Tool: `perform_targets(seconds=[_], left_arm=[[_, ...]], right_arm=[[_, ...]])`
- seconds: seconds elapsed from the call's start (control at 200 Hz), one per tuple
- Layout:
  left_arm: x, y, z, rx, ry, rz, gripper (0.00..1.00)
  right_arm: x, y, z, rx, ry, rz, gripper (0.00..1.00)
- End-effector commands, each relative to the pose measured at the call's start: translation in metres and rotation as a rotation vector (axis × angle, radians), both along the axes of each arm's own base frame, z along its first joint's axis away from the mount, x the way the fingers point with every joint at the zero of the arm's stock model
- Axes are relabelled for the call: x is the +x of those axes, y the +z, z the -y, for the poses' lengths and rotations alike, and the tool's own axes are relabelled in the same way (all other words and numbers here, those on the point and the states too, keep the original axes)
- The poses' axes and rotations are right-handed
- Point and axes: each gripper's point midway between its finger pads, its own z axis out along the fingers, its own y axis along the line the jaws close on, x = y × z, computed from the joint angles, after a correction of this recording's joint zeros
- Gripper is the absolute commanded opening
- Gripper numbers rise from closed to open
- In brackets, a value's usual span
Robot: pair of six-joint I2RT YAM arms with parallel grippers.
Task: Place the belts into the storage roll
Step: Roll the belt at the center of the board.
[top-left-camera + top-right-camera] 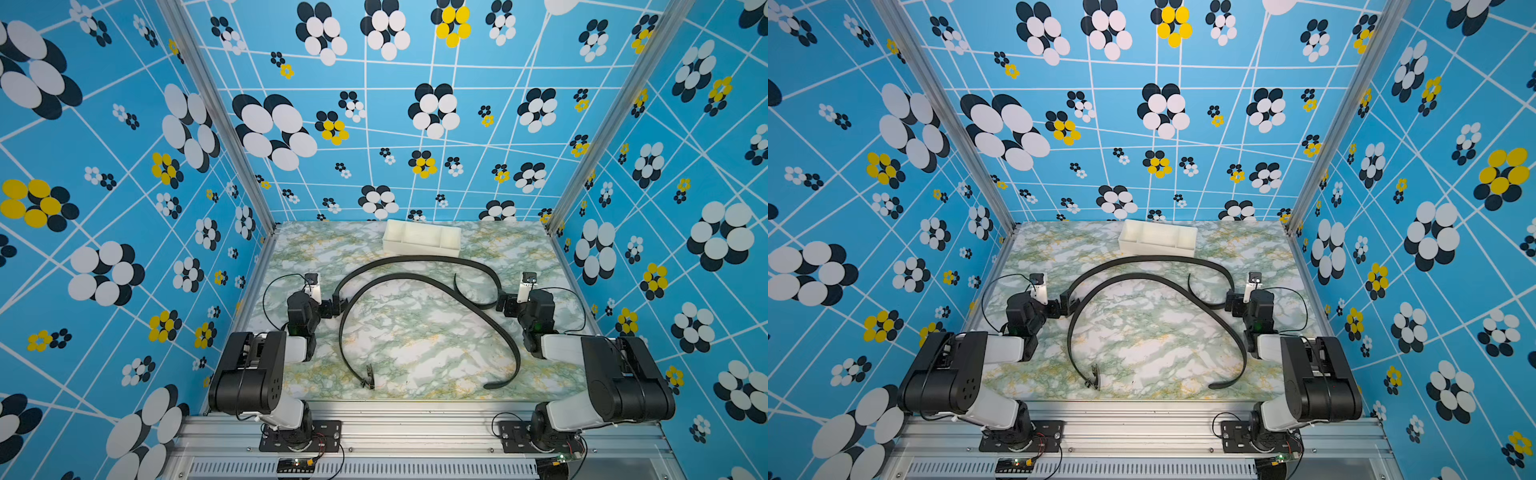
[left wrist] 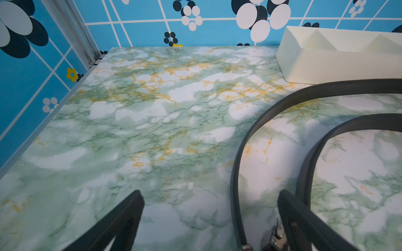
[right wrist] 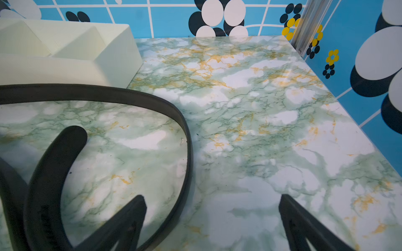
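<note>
Two black belts lie uncoiled on the marble table. The far belt (image 1: 415,258) (image 1: 1150,258) arches just in front of the storage roll (image 1: 422,241) (image 1: 1158,241), an off-white tray with dividers and nothing in it. Its buckle end lies at my left gripper (image 1: 333,306) (image 2: 211,195), open, with the strap (image 2: 233,184) running between the fingers untouched. The near belt (image 1: 469,307) (image 1: 1208,307) sweeps across the middle, its buckle (image 1: 369,380) near the front edge. My right gripper (image 1: 503,305) (image 3: 212,198) is open over the far belt's curled tail (image 3: 187,141), gripping nothing.
Patterned blue walls with aluminium corner posts (image 1: 266,224) (image 1: 548,224) close in the table (image 1: 415,345) on three sides. The tray sits near the back wall. Thin black cables (image 1: 270,291) (image 1: 577,299) loop beside each wrist.
</note>
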Motion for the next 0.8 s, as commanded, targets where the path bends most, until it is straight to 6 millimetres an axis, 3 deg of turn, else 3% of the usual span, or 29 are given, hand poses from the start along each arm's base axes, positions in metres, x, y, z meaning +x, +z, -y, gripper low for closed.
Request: perform_targets(seconds=[0.0, 0.365, 0.625, 0.71, 0.764, 0.774, 0.794], left_arm=[[0.007, 0.007, 0.001, -0.003, 0.007, 0.026, 0.99], [0.007, 0.007, 0.002, -0.003, 0.006, 0.027, 0.99], [0.006, 0.011, -0.010, 0.001, 0.071, 0.043, 0.99], [0.003, 0.023, -0.016, -0.002, 0.110, 0.034, 1.00], [0.002, 0.035, -0.006, -0.001, 0.053, 0.023, 0.99], [0.001, 0.039, -0.004, -0.001, 0.043, 0.021, 0.99], [0.001, 0.044, -0.001, -0.004, 0.027, 0.005, 0.99]], right_arm=[[0.007, 0.007, 0.000, 0.011, -0.003, 0.029, 0.99], [0.008, 0.009, 0.002, 0.022, -0.004, 0.031, 0.99], [0.007, 0.008, 0.005, 0.021, -0.023, 0.032, 0.99], [0.007, 0.018, 0.014, 0.016, -0.081, -0.022, 0.99], [0.013, 0.043, 0.017, 0.022, -0.102, -0.062, 0.99], [0.010, 0.040, 0.017, 0.028, -0.106, -0.088, 0.99], [0.015, 0.057, 0.016, 0.042, -0.109, -0.078, 0.99]])
